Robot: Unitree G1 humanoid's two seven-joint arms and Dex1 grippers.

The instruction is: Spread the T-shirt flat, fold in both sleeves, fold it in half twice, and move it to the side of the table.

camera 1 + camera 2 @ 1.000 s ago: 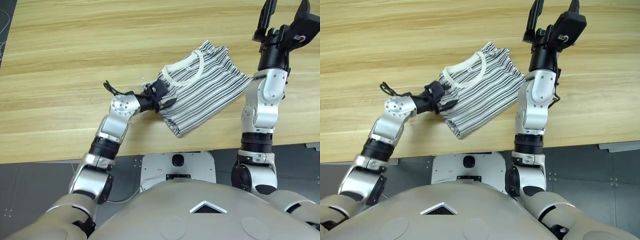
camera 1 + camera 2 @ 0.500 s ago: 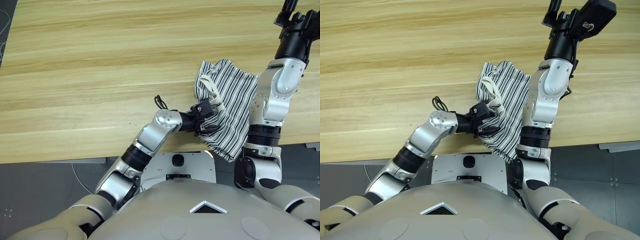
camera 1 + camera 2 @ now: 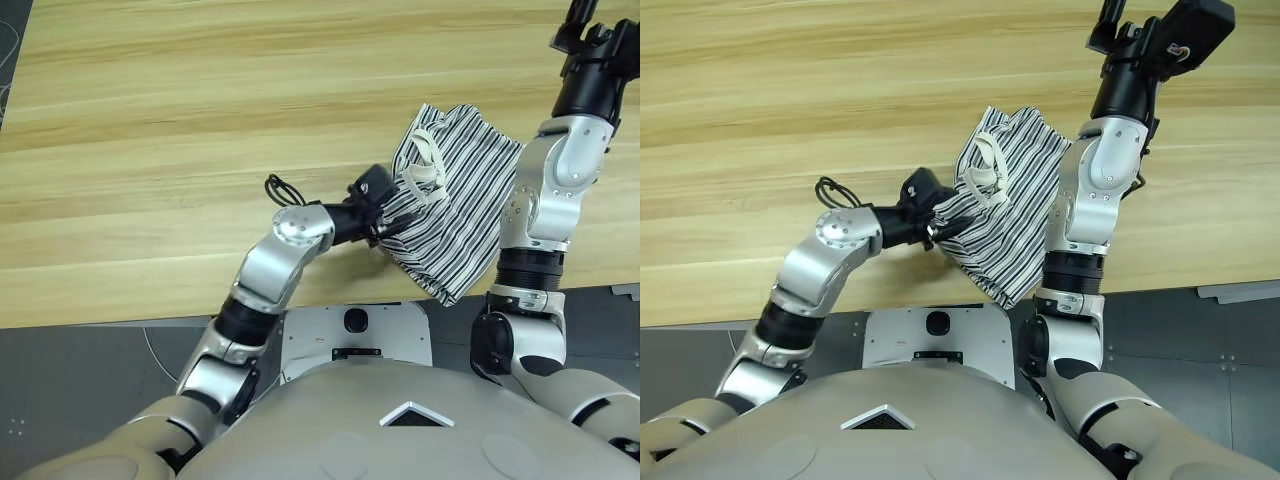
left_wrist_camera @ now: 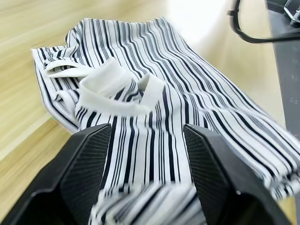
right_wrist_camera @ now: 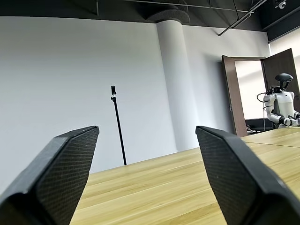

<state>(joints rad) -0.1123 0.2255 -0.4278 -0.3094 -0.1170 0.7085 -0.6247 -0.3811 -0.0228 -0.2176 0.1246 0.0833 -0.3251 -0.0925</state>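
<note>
Progress: the T-shirt [image 3: 455,215] is not spread out. It sits as a compact, rumpled bundle, white collar [image 4: 117,86] on top, stripes running along its length. We judge spreading, sleeve folds and both halvings to be behind us, though the folds look loose rather than crisp. The step in hand appears to be the last one, shifting the bundle to the side of the bench [image 3: 150,120]. What is left: set it down fully on the wood, let go, perhaps tidy the edges.

Left pincer [image 4: 147,129]: fingers closed onto a bunched edge of the T-shirt, cloth gathered between them. The rest of the bundle runs on beyond the fingertips, toward the right arm. Its end farthest from the pincer on the near side hangs over the bench edge.

Right pincer [image 5: 146,131]: fingers spread wide, nothing between them, held high and pointing out over the bench. The T-shirt lies well apart from it, down beside that arm's lower part.

Risk, as we judge it: overhang could drag the bundle off on release.
</note>
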